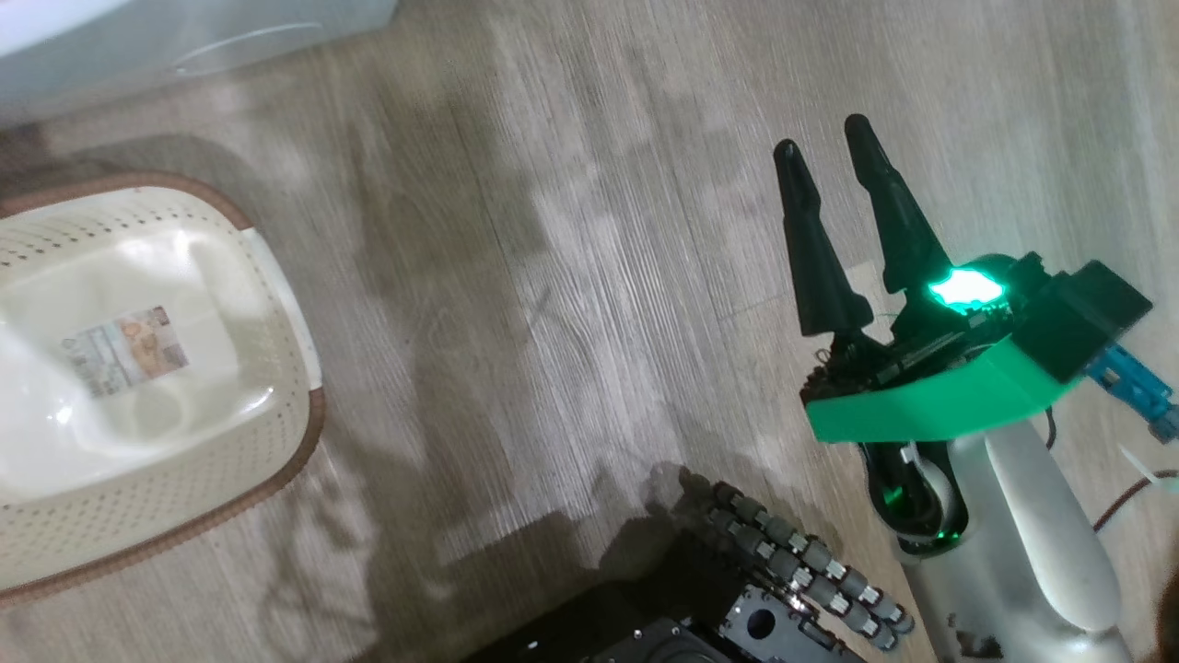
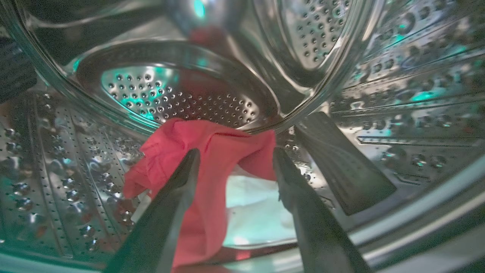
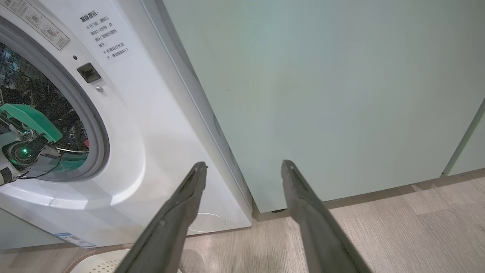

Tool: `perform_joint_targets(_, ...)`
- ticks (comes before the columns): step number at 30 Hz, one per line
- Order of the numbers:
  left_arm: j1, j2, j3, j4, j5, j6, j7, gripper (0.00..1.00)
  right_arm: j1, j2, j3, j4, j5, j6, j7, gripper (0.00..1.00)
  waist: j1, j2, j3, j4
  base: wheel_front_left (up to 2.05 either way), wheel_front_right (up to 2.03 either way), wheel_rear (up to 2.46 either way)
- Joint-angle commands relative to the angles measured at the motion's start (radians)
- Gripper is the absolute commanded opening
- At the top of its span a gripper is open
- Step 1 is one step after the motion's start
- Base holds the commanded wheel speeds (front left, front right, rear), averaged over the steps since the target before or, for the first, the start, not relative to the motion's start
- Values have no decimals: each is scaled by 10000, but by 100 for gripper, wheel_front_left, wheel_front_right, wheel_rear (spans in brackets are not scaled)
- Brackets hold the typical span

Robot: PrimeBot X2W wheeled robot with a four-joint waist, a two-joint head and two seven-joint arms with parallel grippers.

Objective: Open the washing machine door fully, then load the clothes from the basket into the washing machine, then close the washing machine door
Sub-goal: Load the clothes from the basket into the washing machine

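Observation:
In the left wrist view my left gripper point(image 2: 235, 157) is inside the steel drum point(image 2: 182, 94) of the washing machine point(image 3: 125, 125), open. The red clothes point(image 2: 212, 144) lie loose on the drum wall between and beyond its fingers, with a white patch below them. The right wrist view shows my left arm's green wrist point(image 3: 32, 121) reaching through the grey gasket. The basket point(image 1: 184, 516) stands on the floor at the left with nothing but its label sticker inside. My right gripper point(image 1: 822, 138) hangs open over the floor, holding nothing. The washing machine door is out of view.
A pale green cabinet point(image 3: 322, 94) stands right beside the machine. Grey wood floor point(image 1: 553, 276) stretches between the basket and my right arm. My dark base with its cable chain point(image 1: 801, 562) shows at the bottom of the head view.

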Motion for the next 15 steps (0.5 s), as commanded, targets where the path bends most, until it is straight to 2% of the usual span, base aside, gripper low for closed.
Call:
perform_joint_targets(1,203,326,111,-452,-32,146,-108,100,473,-37,66,-255,-99,0,-65,100,0,-1,-210,149,0,0,0)
perform_joint_targets(8,1706,-132,316,-1541,-208,692,-176,100,693,-37,-120,-139,-343,0,-65,100,0,-1,-883,476,0,0,0)
perform_joint_targets(15,3539,-481,548,-3489,-267,1312,-196,100,909,-37,-345,-14,-594,0,-65,100,0,-1,-1491,795,0,0,0)
